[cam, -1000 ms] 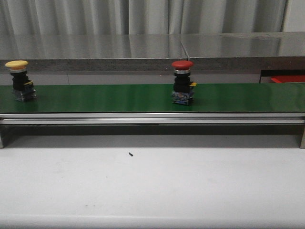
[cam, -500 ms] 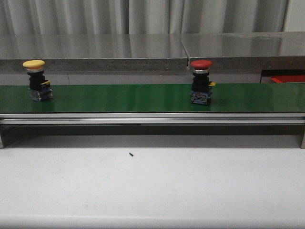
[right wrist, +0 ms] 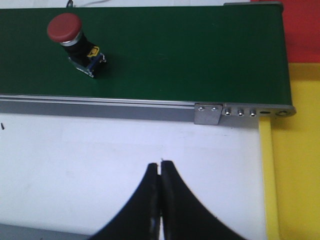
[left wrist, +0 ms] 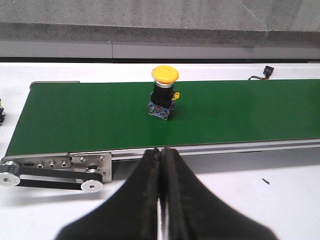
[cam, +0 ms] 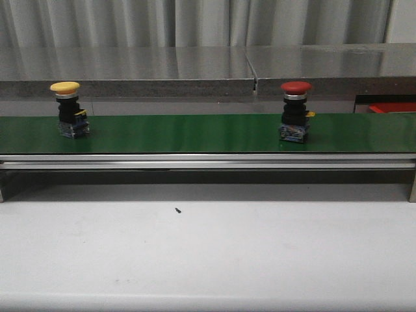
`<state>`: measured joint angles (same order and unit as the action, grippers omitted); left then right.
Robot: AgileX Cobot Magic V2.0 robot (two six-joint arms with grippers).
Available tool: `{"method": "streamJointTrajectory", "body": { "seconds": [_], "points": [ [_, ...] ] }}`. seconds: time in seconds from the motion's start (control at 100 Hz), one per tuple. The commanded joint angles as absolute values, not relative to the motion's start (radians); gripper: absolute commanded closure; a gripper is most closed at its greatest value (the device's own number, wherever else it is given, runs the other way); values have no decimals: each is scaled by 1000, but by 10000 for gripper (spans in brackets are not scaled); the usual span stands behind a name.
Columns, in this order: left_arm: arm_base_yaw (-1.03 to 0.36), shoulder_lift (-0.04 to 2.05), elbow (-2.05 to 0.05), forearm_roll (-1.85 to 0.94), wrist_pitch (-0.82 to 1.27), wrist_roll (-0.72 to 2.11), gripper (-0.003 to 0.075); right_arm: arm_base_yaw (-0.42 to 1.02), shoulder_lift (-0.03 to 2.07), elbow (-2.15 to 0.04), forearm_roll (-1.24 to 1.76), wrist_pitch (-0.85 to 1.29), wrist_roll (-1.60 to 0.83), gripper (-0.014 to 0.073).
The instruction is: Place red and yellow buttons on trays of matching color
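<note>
Left gripper (left wrist: 162,155): we had just shut it tight, holding nothing.
Right gripper (right wrist: 160,170): also shut, also empty.
Yellow button (left wrist: 163,93): stood on the green belt (left wrist: 90,117), right ahead of our left gripper.
Red button (right wrist: 70,37): sat on the belt, ahead of our right gripper and off to one side.
Good way: we needed to open wide first, then catch each button by its dark body.
Yellow tray (right wrist: 295,170): beside our right gripper; looked empty.
Red tray (right wrist: 300,30): past the belt's end; probably empty, mostly hidden.

two buttons (cam: 70,108) well apart on conveyor (cam: 195,133)
</note>
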<state>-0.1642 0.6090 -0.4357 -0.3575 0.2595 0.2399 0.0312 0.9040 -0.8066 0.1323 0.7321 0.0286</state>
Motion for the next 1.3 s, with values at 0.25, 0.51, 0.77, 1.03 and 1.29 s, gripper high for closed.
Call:
{"method": "streamJointTrajectory", "body": {
  "seconds": [0.25, 0.51, 0.77, 1.03, 1.29],
  "points": [
    [-172, 606, -463, -375, 179, 240, 739, 38, 1157, -972, 141, 722, 6, 352],
    [-172, 606, -463, -375, 179, 240, 739, 46, 1181, -974, 141, 677, -101, -55],
    [-172, 606, -463, -375, 179, 240, 739, 46, 1286, -1025, 141, 645, -145, -50],
    [-172, 606, -463, -375, 179, 240, 739, 88, 1440, -1172, 142, 661, -190, -50],
    [-172, 606, -463, -375, 175, 240, 739, 103, 1611, -1326, 111, 696, -194, -50]
  ]
}}
